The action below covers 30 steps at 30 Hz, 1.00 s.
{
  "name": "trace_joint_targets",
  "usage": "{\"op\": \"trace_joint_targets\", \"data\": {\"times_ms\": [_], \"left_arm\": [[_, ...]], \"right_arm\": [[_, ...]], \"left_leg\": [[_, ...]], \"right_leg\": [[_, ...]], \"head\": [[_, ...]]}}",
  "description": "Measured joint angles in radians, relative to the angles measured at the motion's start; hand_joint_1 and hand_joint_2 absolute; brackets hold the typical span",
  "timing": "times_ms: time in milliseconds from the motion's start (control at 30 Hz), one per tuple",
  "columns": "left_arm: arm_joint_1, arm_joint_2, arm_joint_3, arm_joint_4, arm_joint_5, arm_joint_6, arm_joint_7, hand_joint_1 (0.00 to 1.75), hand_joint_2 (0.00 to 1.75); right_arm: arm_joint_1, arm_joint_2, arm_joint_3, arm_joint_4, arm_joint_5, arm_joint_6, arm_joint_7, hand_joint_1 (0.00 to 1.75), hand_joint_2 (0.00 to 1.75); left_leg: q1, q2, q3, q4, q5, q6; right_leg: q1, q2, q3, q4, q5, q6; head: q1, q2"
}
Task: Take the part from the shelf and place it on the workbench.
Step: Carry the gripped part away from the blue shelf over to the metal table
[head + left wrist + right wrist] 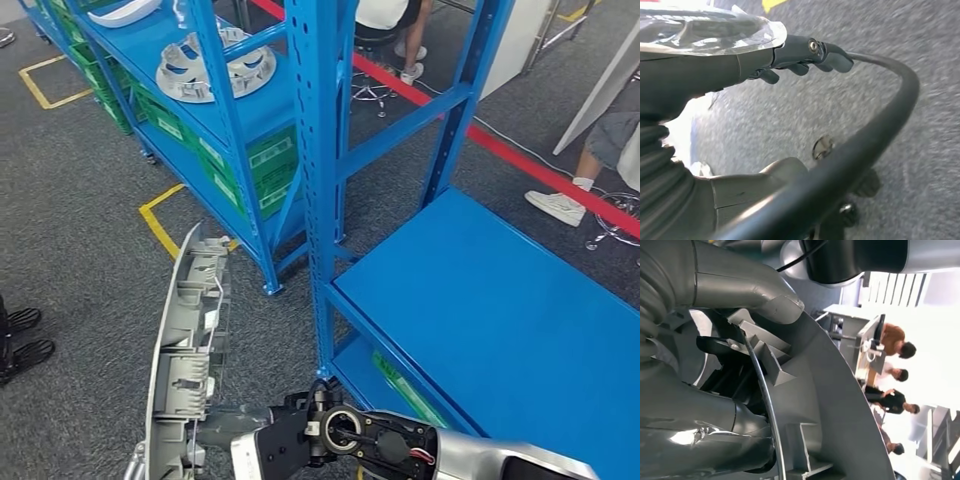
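So the pick looks done: the part (pixel 185 360) is being carried off the shelf, clear of the blue rack (pixel 317 180), over the grey carpet (pixel 83 200). Placement is still outstanding; no workbench is being shown in the head view, so transport and set-down are judged to remain.

The part is being held roughly upright, on edge, its long axis running up from the bottom edge of the head view. It is being seen as a long curved grey plastic moulding: smooth outer skin on one side, ribs, clips and tabs on the inner side, with a thin wire running along it.

The right hand (pixel 283 445) is being kept closed on the part's lower end, thumb and fingers wrapped around the ribbed inner face in the right wrist view. The left hand (pixel 806 55) is being seen in its wrist view with fingers open over the carpet, not holding the part.

Other whitish parts (pixel 215 65) are being left on the far shelf.
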Motion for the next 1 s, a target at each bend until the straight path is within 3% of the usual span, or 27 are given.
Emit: {"op": "trace_joint_targets", "data": {"times_ms": [33,100,167,267,333,367,433,467,500,533,567,633,667,733,800,833,900,967,1000], "left_arm": [[0.000,0.004,0.002,0.000,0.001,0.000,0.005,0.00,1.75],[-0.001,0.008,0.004,0.000,0.002,0.000,0.012,0.00,1.75],[-0.003,0.007,0.005,0.000,0.004,0.001,0.014,0.00,1.75],[-0.002,0.008,0.009,0.000,0.006,0.005,0.016,0.00,1.75],[-0.002,0.010,0.014,0.000,0.006,0.008,0.015,0.00,1.75],[-0.002,0.011,0.016,0.000,0.005,0.009,0.015,0.00,1.75],[-0.002,0.012,0.019,0.000,0.003,0.009,0.013,0.00,1.75],[-0.003,0.012,0.020,0.000,0.002,0.009,0.012,0.00,1.75],[-0.003,0.012,0.020,0.000,0.001,0.009,0.012,0.00,1.75],[-0.003,0.012,0.021,0.000,0.001,0.009,0.012,0.00,1.75],[-0.003,0.012,0.022,0.000,0.000,0.009,0.012,0.00,1.75],[-0.003,0.012,0.024,0.000,0.000,0.009,0.012,0.00,1.75],[-0.004,0.012,0.025,0.000,0.000,0.009,0.012,0.00,1.75],[-0.004,0.012,0.027,0.000,-0.001,0.008,0.011,0.00,1.75],[-0.001,0.015,0.028,0.000,-0.002,0.006,0.011,0.00,1.75],[0.000,0.016,0.028,0.000,-0.002,0.005,0.011,0.00,1.75],[0.000,0.016,0.028,0.000,-0.002,0.002,0.011,0.00,1.75],[-0.002,0.012,0.028,0.000,-0.001,-0.001,0.011,0.00,1.75],[-0.002,0.010,0.028,0.000,0.000,-0.002,0.011,0.00,1.75]], "right_arm": [[0.002,0.000,0.000,0.000,0.000,0.001,0.001,1.75,1.75],[0.004,0.000,-0.001,-0.001,0.001,0.001,0.002,1.75,1.75],[0.004,0.000,-0.002,-0.003,0.001,0.003,0.003,1.75,1.75],[0.005,0.000,-0.002,-0.007,0.002,0.005,0.006,1.75,1.75],[0.005,0.000,-0.002,-0.008,0.002,0.005,0.009,1.75,1.75],[0.006,0.000,-0.002,-0.009,0.002,0.005,0.009,1.75,1.75],[0.008,0.000,-0.002,-0.010,0.003,0.004,0.010,1.75,1.75],[0.010,-0.001,-0.003,-0.010,0.003,0.004,0.010,1.75,1.75],[0.012,-0.002,-0.003,-0.010,0.003,0.004,0.011,1.75,1.75],[0.014,-0.003,-0.003,-0.010,0.003,0.003,0.011,1.75,1.75],[0.016,-0.003,-0.003,-0.010,0.003,0.003,0.011,1.75,1.75],[0.017,-0.004,-0.003,-0.010,0.003,0.003,0.012,1.75,1.75],[0.017,-0.004,-0.004,-0.011,0.003,0.003,0.011,1.75,1.75],[0.017,-0.004,-0.004,-0.011,0.003,0.003,0.011,1.75,1.75],[0.017,-0.004,-0.005,-0.011,0.003,0.003,0.011,1.75,1.75],[0.017,-0.004,-0.005,-0.012,0.003,0.002,0.012,1.75,1.75],[0.017,-0.004,-0.006,-0.013,0.004,0.001,0.012,1.75,1.75],[0.018,-0.004,-0.008,-0.014,0.005,0.000,0.013,1.75,1.75],[0.019,-0.004,-0.009,-0.014,0.005,0.000,0.014,1.75,1.75]], "left_leg": [[0.005,0.005,0.021,-0.047,0.031,-0.004],[0.010,0.031,0.092,-0.191,0.095,-0.010],[0.007,0.048,0.134,-0.271,0.117,-0.001],[-0.001,0.034,0.137,-0.280,0.114,0.023],[-0.003,0.022,0.138,-0.282,0.116,0.036],[-0.002,0.016,0.139,-0.283,0.117,0.042],[-0.004,0.004,0.140,-0.284,0.117,0.048],[-0.006,-0.003,0.140,-0.283,0.117,0.050],[-0.008,-0.011,0.140,-0.283,0.116,0.051],[-0.009,-0.020,0.141,-0.283,0.116,0.051],[-0.010,-0.030,0.144,-0.283,0.115,0.051],[-0.010,-0.050,0.148,-0.282,0.113,0.048],[-0.010,-0.058,0.148,-0.281,0.113,0.044],[-0.010,-0.071,0.144,-0.281,0.114,0.034],[-0.006,-0.083,0.141,-0.288,0.120,0.020],[-0.005,-0.078,0.139,-0.285,0.118,0.014],[-0.006,-0.044,0.110,-0.227,0.081,0.007],[-0.007,-0.009,0.042,-0.088,0.015,0.003],[-0.006,-0.004,0.012,-0.030,-0.005,0.001]], "right_leg": [[-0.001,-0.007,0.000,0.002,-0.002,0.003],[-0.001,-0.018,0.000,0.010,-0.011,0.014],[0.002,-0.025,-0.003,0.020,-0.023,0.028],[-0.002,-0.039,0.002,0.021,-0.033,0.045],[-0.009,-0.027,-0.004,0.046,-0.055,0.054],[-0.011,-0.012,-0.022,0.090,-0.084,0.057],[-0.012,0.016,-0.085,0.230,-0.159,0.058],[-0.011,0.022,-0.119,0.300,-0.187,0.056],[-0.011,0.024,-0.141,0.343,-0.197,0.054],[-0.010,0.026,-0.144,0.341,-0.183,0.051],[-0.010,0.029,-0.129,0.304,-0.152,0.048],[-0.010,0.055,-0.065,0.156,-0.070,0.039],[-0.010,0.070,-0.041,0.097,-0.045,0.037],[-0.008,0.088,-0.020,0.046,-0.029,0.033],[-0.006,0.074,-0.014,0.039,-0.023,0.025],[-0.006,0.067,-0.010,0.033,-0.018,0.019],[-0.009,0.048,-0.006,0.020,-0.009,0.009],[-0.005,0.028,-0.007,0.018,-0.008,0.005],[-0.003,0.019,-0.008,0.018,-0.008,0.004]], "head": [[0.000,0.000],[-0.002,0.000],[0.003,0.000],[0.011,0.000],[0.013,0.000],[0.016,0.000],[0.025,0.000],[0.029,0.000],[0.031,0.000],[0.031,0.000],[0.031,0.000],[0.033,0.000],[0.033,0.000],[0.030,0.000],[0.027,0.000],[0.024,0.000],[0.014,0.000],[0.004,0.000],[0.003,0.000]]}}
